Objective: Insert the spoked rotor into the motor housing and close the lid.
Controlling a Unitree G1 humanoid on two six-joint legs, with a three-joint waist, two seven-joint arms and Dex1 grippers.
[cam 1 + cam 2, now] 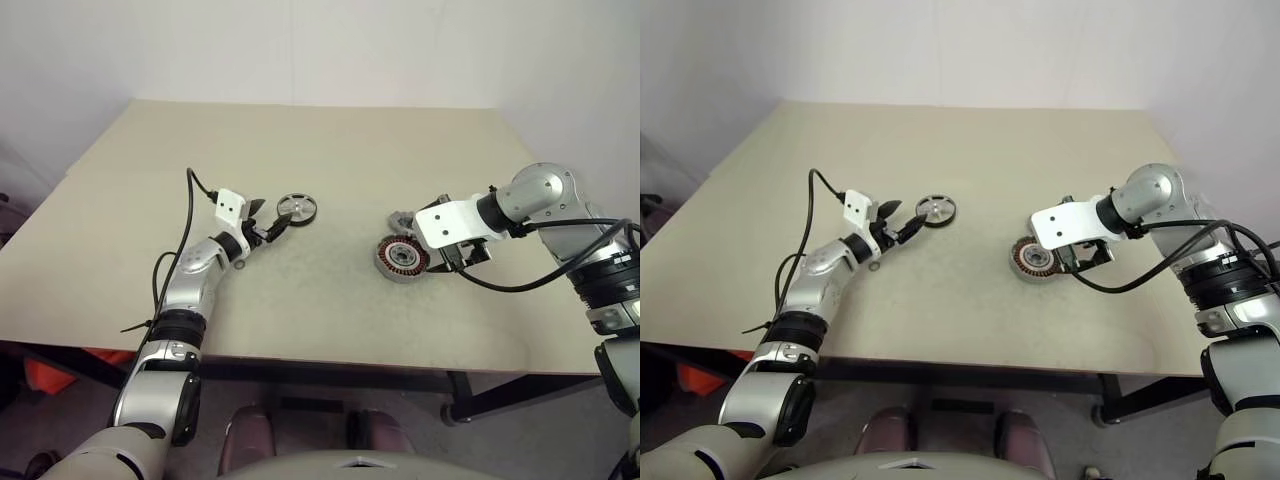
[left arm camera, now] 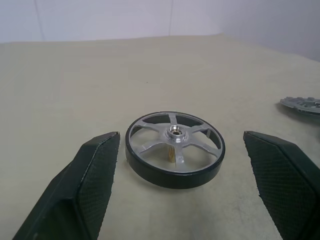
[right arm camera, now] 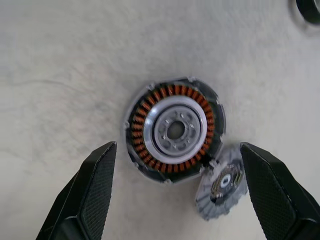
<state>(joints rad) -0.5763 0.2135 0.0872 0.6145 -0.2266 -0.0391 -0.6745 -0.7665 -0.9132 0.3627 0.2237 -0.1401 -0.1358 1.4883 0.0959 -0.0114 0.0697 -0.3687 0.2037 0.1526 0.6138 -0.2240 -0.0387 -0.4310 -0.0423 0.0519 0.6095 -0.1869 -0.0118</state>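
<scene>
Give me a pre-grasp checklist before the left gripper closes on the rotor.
1. Left gripper open: ok.
2. Spoked rotor lying flat on the table, spoked face up: ok.
3. Rotor lined up between the fingers: ok, though it sits ahead of the fingertips, so advance first.
4. Motor housing cavity free, coils exposed: ok.
5. Lid clear of the housing: not ok, it lies against the housing's edge.
6. Right gripper open above the housing, holding nothing: ok.
</scene>
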